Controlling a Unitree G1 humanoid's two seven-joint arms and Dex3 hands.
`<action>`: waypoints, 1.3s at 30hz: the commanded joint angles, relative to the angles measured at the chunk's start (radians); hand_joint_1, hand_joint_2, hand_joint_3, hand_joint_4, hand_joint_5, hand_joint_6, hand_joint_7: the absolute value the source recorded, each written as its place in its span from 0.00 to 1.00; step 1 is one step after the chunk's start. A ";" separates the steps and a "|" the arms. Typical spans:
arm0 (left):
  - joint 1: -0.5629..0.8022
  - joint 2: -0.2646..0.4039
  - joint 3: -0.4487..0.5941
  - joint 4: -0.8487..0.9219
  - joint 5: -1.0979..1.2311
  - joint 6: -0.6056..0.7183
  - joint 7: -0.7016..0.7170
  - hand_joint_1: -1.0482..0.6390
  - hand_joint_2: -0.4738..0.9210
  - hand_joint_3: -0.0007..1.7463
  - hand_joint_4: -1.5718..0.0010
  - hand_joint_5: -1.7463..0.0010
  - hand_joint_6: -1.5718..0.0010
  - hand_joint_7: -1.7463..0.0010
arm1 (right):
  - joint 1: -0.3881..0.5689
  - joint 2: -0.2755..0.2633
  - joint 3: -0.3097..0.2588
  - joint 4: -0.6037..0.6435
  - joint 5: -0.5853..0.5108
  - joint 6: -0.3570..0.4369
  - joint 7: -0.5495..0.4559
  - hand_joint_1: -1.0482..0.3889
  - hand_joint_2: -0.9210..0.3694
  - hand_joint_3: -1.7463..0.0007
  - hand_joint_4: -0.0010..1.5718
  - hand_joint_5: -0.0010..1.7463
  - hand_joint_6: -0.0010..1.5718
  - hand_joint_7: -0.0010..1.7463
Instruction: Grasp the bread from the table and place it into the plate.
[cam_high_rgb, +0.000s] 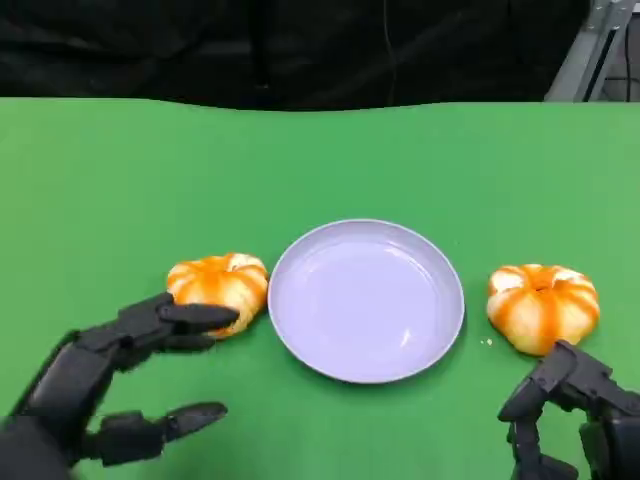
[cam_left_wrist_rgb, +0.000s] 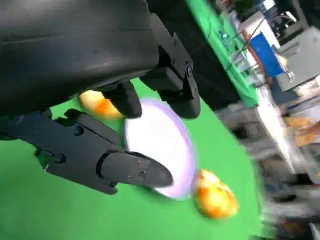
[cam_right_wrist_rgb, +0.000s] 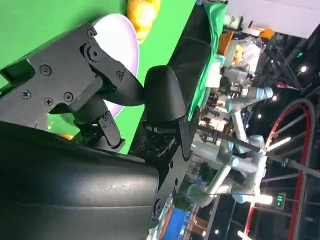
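While a green table (cam_high_rgb: 320, 160) spreads across the whole head view, the largest thing on it is a pale lavender plate (cam_high_rgb: 366, 300), lying flat near the middle with nothing in it; the same plate shows in the left wrist view (cam_left_wrist_rgb: 160, 140) and in the right wrist view (cam_right_wrist_rgb: 122, 45). Two pieces of bread, round and orange-and-white like small pumpkins, sit on the table on either side of it. The left bread (cam_high_rgb: 219, 287) lies just beside the plate's rim, and the right bread (cam_high_rgb: 542, 305) rests a little apart from the rim on the other side. The left robot hand (cam_high_rgb: 120, 385) hovers low at the near left with its fingers spread apart and holding nothing; its upper fingertip (cam_high_rgb: 205, 317) overlaps the near edge of the left bread, though whether it touches cannot be told. The right robot hand (cam_high_rgb: 570, 415) sits at the near right corner, just in front of the right bread, holding nothing; its fingers look nearly closed but are partly cut off by the picture's edge.
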 joint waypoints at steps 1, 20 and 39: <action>-0.136 0.105 -0.045 0.064 0.326 -0.072 0.161 0.14 1.00 0.02 0.78 0.80 0.61 0.97 | -0.002 -0.018 -0.006 -0.001 0.022 -0.006 0.009 0.66 0.32 0.29 0.53 1.00 0.48 0.86; -0.310 0.157 -0.179 0.231 0.548 -0.027 0.296 0.10 0.98 0.00 0.75 0.90 0.61 1.00 | 0.005 -0.016 -0.006 -0.014 0.029 0.005 0.019 0.65 0.32 0.30 0.53 1.00 0.48 0.86; -0.463 0.159 -0.318 0.418 0.635 0.099 0.305 0.09 0.96 0.00 0.75 0.96 0.63 1.00 | 0.021 -0.009 -0.004 -0.049 0.014 0.040 0.013 0.65 0.32 0.30 0.53 1.00 0.48 0.87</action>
